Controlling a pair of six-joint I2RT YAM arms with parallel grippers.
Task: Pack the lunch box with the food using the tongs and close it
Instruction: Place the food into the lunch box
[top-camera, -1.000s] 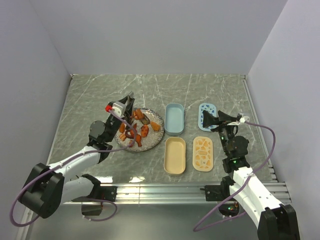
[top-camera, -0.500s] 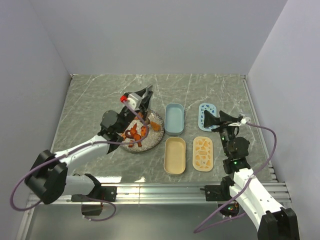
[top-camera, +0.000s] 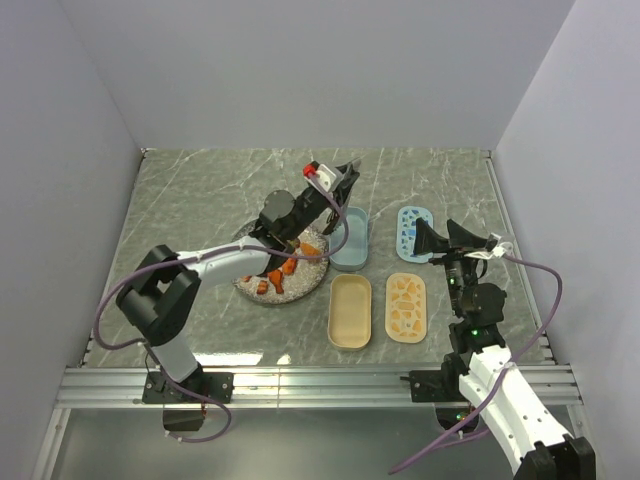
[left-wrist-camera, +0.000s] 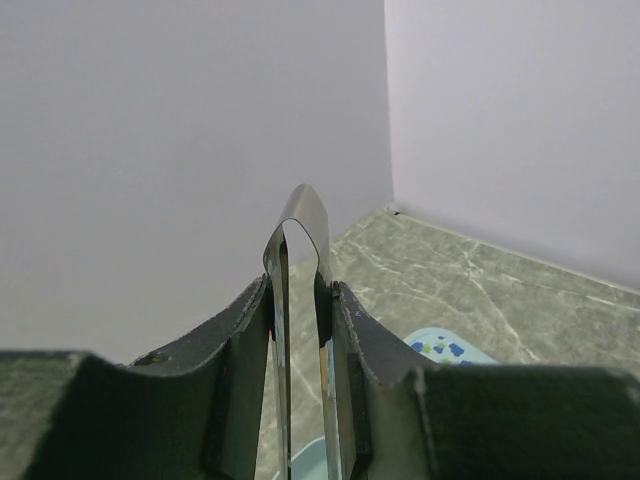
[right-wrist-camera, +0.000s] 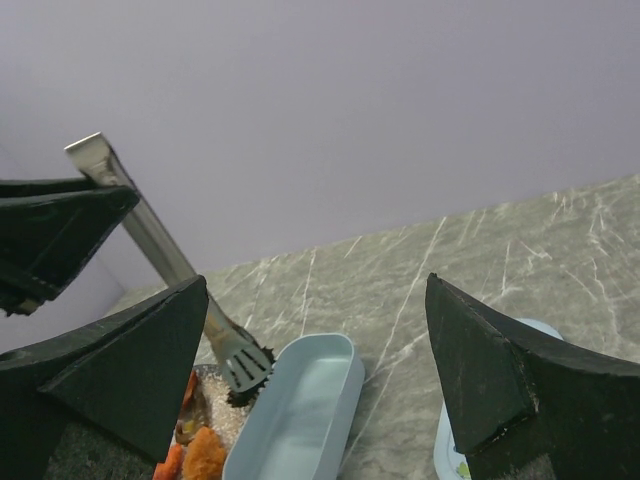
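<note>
My left claw is clamped on the tongs, its two fingers pressing the metal arms just below the looped end, which sticks up between them. From the overhead view, that arm reaches out across the round speckled plate towards the far middle of the table.

The tongs slant down from the claw. In the right wrist view, their slotted tip sits at the plate's edge, just beside the near rim of the blue tub. A dark chunk sits right under the tip. I cannot tell whether it is pinched or only touched.

The rest of the food, orange and reddish bits, lies on the plate below and behind the tip, well under the claw itself. Both the blue tub and the beige tub in front of it look bare inside.

My right claw has its fingers spread wide with nothing between them. It hangs over the right side of the table, near the blue lid and the beige lid, and points towards the blue tub.
</note>
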